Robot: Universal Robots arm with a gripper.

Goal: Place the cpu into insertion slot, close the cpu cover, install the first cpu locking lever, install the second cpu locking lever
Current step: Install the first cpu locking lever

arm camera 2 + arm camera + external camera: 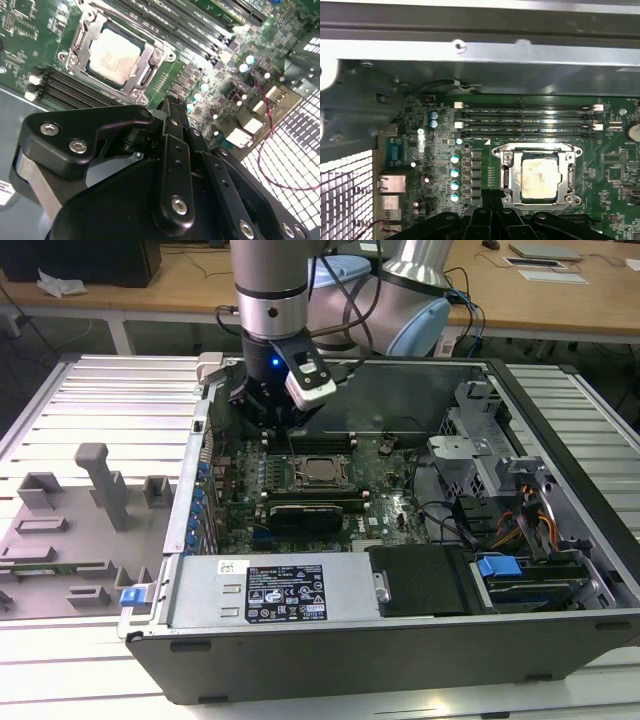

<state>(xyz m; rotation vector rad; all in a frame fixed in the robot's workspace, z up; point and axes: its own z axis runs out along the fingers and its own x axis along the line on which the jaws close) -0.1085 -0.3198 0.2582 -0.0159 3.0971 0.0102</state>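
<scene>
Computer case (400, 665), cpu (538, 179) under cpu cover (570, 172), gripper (488, 196) near

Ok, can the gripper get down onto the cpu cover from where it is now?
Probably yes. The gripper hangs close by, above the motherboard, and the cpu cover, lying flat around the cpu, has nothing over it; the memory slots alongside sit low.

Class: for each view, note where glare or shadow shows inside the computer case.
Exterior view: the motherboard lies dim inside the case, while the ribbed table shines. Second wrist view: glare whitens the cpu and the perforated panel. First wrist view: glints streak the memory slots.
</scene>
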